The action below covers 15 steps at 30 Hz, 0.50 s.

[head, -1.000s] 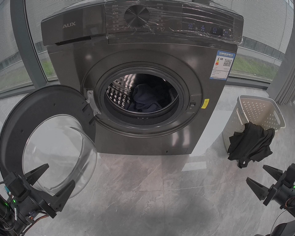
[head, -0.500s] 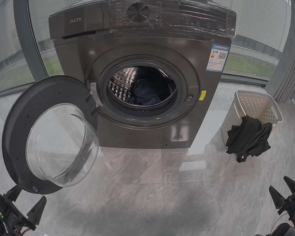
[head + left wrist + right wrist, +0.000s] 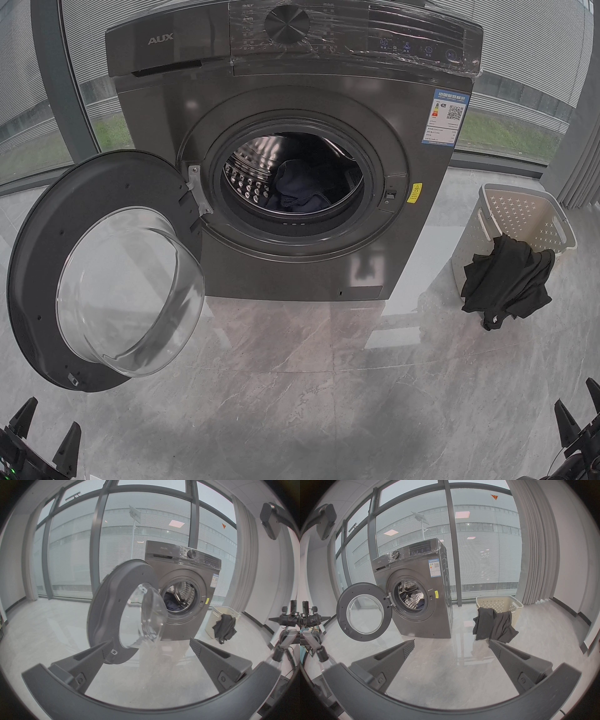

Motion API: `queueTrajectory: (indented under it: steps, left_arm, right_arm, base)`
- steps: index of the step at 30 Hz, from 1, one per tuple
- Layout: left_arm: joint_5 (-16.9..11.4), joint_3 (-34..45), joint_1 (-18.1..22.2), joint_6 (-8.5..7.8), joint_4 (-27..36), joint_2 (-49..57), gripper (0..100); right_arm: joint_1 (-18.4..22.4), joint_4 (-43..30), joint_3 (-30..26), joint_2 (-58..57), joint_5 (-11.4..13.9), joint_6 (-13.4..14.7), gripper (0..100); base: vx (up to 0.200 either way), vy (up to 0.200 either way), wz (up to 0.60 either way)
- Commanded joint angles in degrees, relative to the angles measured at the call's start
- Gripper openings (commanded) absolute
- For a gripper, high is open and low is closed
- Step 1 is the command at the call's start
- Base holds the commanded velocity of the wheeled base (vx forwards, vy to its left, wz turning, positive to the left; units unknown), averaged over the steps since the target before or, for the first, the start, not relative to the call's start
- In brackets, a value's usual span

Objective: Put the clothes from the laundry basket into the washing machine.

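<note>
Head view, with both wrist views in support. Upper centre: I see the washing machine point(image 3: 156, 112), a boxy front-loader in smooth grey metal. Its control panel point(image 3: 375, 44) is wrapped in crinkled clear film beside a round, finely ribbed knob point(image 3: 286, 24). Centre left: its circular door point(image 3: 56, 225) hangs wide open, a dark matt ring holding a deep bowl of clear glass point(image 3: 131, 294). Inside the round opening I can see the steel drum point(image 3: 247, 184), shiny and studded with rows of small holes. A crumpled dark blue garment point(image 3: 300, 187) lies heaped on the drum's bottom. Centre right, near the machine's side: the laundry basket point(image 3: 531, 215) stands upright, made of pale plastic with rounded corners and walls pierced by small openings. A limp black garment point(image 3: 507, 281) is draped over the basket's near rim, its soft folds hanging down the outer wall. The floor point(image 3: 312, 387) is glossy grey tile with marbled veining and reflects the machine. Lower left corner: the left gripper point(image 3: 51, 415) has black wedge-shaped fingers, which are spread apart with only floor between them. Lower right corner: the right gripper point(image 3: 575, 395) has the same pointed fingers, likewise spread. It sits well apart from the basket and the black garment.
</note>
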<state>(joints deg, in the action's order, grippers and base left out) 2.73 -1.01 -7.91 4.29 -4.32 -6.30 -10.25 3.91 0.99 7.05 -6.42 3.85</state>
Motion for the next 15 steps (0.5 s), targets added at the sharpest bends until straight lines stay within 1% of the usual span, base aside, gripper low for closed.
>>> queueTrajectory:
  steps: [1, 3, 4, 5, 7, 8, 9, 11, 12, 13, 14, 15]
  left_arm:
    - [-1.4, 1.0, 6.9, -1.21, 0.2, 3.1, 100]
    - [-3.1, 1.0, 8.6, -1.83, 0.2, 5.8, 100]
    - [-3.9, 1.0, 8.7, -2.97, 0.2, 5.9, 100]
    - [-4.0, 1.0, 8.6, -3.06, 0.2, 5.5, 100]
    - [-4.8, 1.0, 8.3, -2.27, 0.2, 6.1, 100]
    - [-4.7, 1.0, 8.2, -1.65, 0.1, 6.2, 100]
    - [-4.3, 1.0, 8.2, -1.39, 0.2, 6.2, 100]
    - [-4.0, 1.0, 8.2, -0.69, 0.5, 6.2, 100]
    - [-3.7, 1.0, 8.2, -1.65, 0.7, 6.2, 100]
    - [-2.7, 1.0, 8.3, -2.45, 3.3, 6.2, 100]
    - [-2.3, 1.0, 8.2, -2.88, 4.5, 6.2, 100]
    - [-2.0, 0.7, 8.3, -3.59, 5.5, 6.3, 100]
  right_arm:
    - [2.3, 0.2, -0.9, -1.7, -0.2, -1.3, 100]
    - [2.9, 0.2, -1.0, -1.7, -0.3, -1.7, 100]
    - [3.5, 0.1, -1.0, -1.8, -0.7, -1.7, 100]
    - [3.8, 0.1, -1.0, -1.7, -0.7, -1.7, 100]
    - [3.7, 0.2, -1.0, -1.7, -0.7, -1.4, 100]
    - [3.8, 0.2, -1.0, -1.7, -1.0, -1.3, 100]
    - [3.8, 0.2, -1.0, -1.7, -1.1, -1.4, 100]
    - [4.2, 0.1, -1.0, -1.7, -4.2, -1.7, 100]
    - [4.5, 0.1, -1.0, -1.7, -4.7, -1.7, 100]
    - [7.4, 0.0, -0.9, -2.5, -6.6, -3.1, 100]
    - [9.7, -0.8, -0.6, -3.7, -5.8, -4.4, 100]
    - [11.1, -0.4, -0.8, -5.6, -4.0, -5.6, 100]
  base:
    - [0.0, -0.2, 0.0]
    - [0.0, -0.2, 0.0]
    - [0.0, -0.2, 0.0]
    - [0.0, -0.2, 0.0]
    - [0.0, 0.0, 0.0]
    - [0.0, 0.0, 0.0]
    - [0.0, 0.0, 0.0]
    - [0.0, 0.0, 0.0]
    - [0.0, 0.0, 0.0]
    - [0.0, 0.0, 0.0]
    - [0.0, 0.0, 0.0]
    - [0.0, 0.0, 0.0]
